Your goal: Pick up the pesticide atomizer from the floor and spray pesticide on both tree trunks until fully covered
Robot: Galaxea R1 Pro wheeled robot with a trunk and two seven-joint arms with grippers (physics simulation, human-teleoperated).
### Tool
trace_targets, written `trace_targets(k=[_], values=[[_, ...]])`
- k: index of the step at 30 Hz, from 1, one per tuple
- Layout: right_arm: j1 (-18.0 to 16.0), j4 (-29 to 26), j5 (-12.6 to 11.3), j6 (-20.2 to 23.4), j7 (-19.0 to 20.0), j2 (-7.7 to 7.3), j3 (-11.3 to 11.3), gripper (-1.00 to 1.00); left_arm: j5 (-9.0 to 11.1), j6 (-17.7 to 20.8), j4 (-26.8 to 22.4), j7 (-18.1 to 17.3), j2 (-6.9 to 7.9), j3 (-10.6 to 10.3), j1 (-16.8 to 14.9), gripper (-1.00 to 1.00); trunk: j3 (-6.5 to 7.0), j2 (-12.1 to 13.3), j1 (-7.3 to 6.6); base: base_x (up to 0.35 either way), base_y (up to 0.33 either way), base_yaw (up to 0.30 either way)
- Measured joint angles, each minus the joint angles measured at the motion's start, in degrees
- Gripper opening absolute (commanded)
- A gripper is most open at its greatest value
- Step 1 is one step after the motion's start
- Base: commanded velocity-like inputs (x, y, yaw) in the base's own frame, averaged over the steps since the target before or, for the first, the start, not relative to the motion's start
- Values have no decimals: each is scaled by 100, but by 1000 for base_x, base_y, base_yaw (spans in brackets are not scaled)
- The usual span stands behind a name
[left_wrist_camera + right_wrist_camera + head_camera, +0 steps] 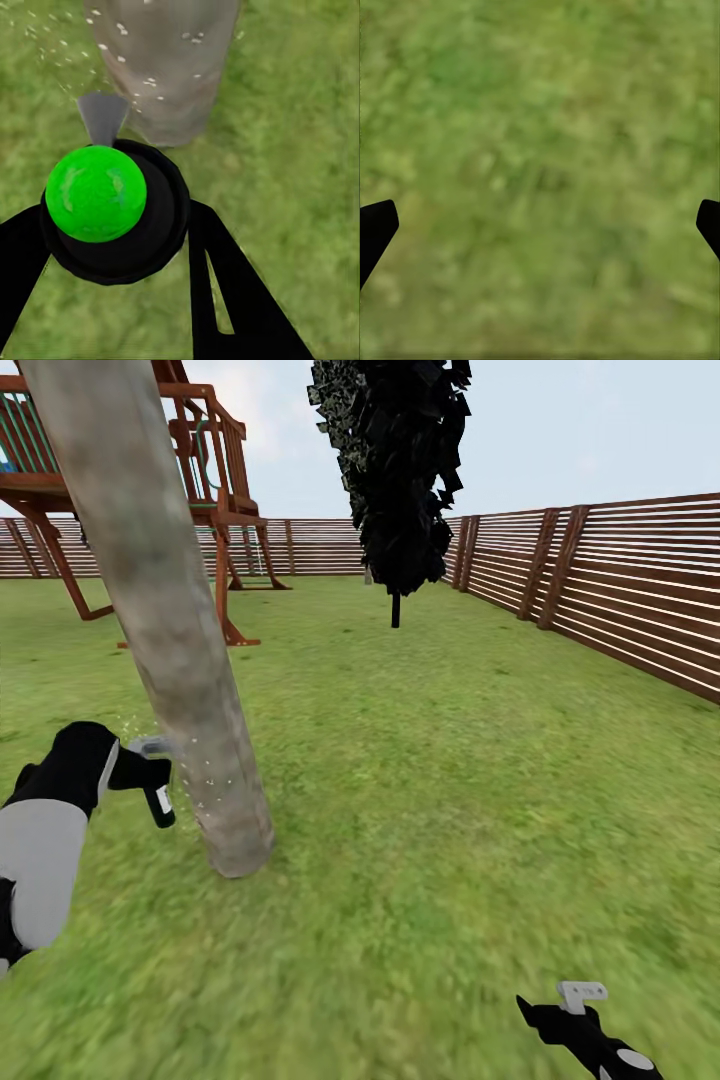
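The left tool (150, 780) holds the atomizer (158, 792) clamped between its two dark fingers (225, 292), close beside the near trunk (170, 630). In the left wrist view the bottle's round black body and green spot (95, 193) sit between those fingers, with the grey nozzle (101, 116) pointing straight at the trunk's lower part. Small white specks dot the bark there and hang in the air between nozzle and trunk, so spraying looks to be under way on this first tree.

The relation that matters is nozzle to trunk: the trunk lies directly ahead of the nozzle, near but not touching, and its long axis rises steeply, leaning over to the atomizer's side toward the top. The specks gather low down, near the flared base; the higher bark looks bare of them. Covering the whole column will probably call for sweeping the nozzle along that leaning axis and around its far side.

The right tool (568, 1010) hangs low over the grass (450, 810), well apart from the trunk, its fingers spread wide and empty. The second tree (398, 470) stands far beyond the trunk, near the fence (620, 580), and a wooden play frame (215, 480) stands behind the trunk.
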Motion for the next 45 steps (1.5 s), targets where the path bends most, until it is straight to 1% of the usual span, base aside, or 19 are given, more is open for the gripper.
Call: trace_targets(k=[3,7,8,10,12,15,18,21,23,26,28,30,32,34,37,40,42,43,45], values=[[0,4,0,0,0,8,0,100,12,-3,12,0,2,-185,65,-100,0,0,3,-121,0,0],[0,4,0,0,0,9,0,100,-111,-6,-25,9,64,-173,-24,-100,0,0,0,-6,0,0],[2,3,0,0,0,9,0,100,-305,-2,-28,9,120,-169,-220,-100,1,-1,-1,0,0,0],[2,2,0,0,0,9,0,100,-410,15,8,8,187,-165,-542,-100,1,-1,-1,0,0,0],[1,-1,0,0,0,9,0,100,-413,45,-8,2,221,-167,-614,-100,0,0,0,0,0,0],[2,4,0,0,0,9,0,100,-412,52,61,1,224,-177,-443,-100,-1,0,1,0,0,0],[4,5,0,0,0,9,0,100,-354,27,71,-14,134,-154,109,-100,-1,1,1,0,0,0],[1,3,0,0,0,11,0,100,-377,36,15,-29,121,-121,219,-100,0,0,0,0,0,0],[2,4,0,0,0,10,0,100,-381,49,-30,-41,158,-100,127,-100,1,0,0,0,0,0],[5,4,0,0,0,10,0,100,-352,61,-49,-53,183,-98,-423,-100,1,-1,-1,0,0,0],[5,4,0,0,0,9,0,100,-366,65,-70,-59,184,-101,-563,-100,0,0,0,0,0,0],[6,0,0,0,0,9,0,100,-377,59,-27,-60,179,-114,-439,-100,0,0,0,0,0,0],[7,1,0,0,0,9,0,100,-345,27,1,-64,161,-106,-33,-100,-1,0,1,0,0,0],[7,2,0,0,0,9,0,100,-257,-27,-21,-92,17,-99,778,-100,-1,1,1,0,0,0],[5,4,0,0,0,9,0,100,130,-335,-24,-47,-127,-100,1222,-100,-1,0,1,0,0,0],[8,4,0,0,0,12,0,100,206,-778,20,99,-335,-94,1654,-100,-1,0,0,0,0,0],[6,5,0,0,0,14,0,100,195,-1004,22,311,-487,-86,1795,-100,0,0,0,0,0,0],[7,5,0,0,0,16,0,100,188,-1296,23,619,-559,-61,1840,-100,0,0,0,0,0,0],[6,5,0,0,0,17,0,100,329,-1498,12,1033,-652,207,1858,-100,0,0,0,0,0,0]])
